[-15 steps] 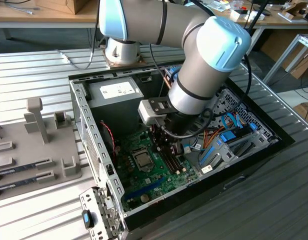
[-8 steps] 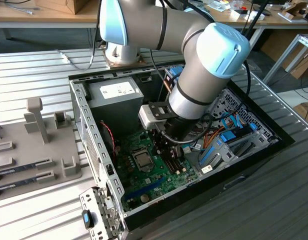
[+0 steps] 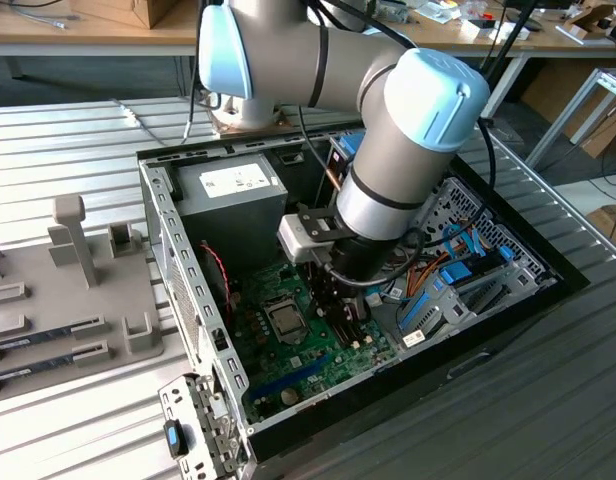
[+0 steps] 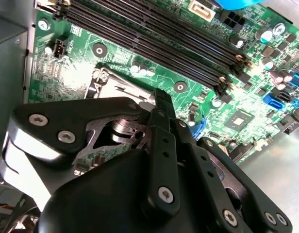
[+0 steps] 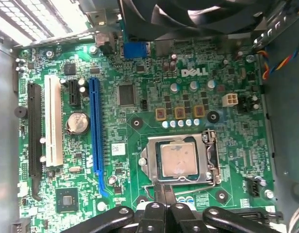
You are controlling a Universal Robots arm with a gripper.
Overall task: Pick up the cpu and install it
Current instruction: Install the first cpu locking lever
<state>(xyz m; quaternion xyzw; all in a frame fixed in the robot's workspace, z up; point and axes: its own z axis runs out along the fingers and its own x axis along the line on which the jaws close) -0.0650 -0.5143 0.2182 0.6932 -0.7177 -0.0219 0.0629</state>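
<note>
I see the cpu seated in its socket on the green motherboard, silvery top up, metal frame around it. My arm reaches down into the open computer case; the gripper hangs just beside the socket, fingers together, holding nothing. The grey power supply sits nearby.

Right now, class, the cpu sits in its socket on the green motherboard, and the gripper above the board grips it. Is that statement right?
Not quite. The cpu does sit in its socket on the green motherboard, but the gripper is not gripping it: in the first wrist view its fingertips are off the chip's edge, beside the socket frame.
</note>
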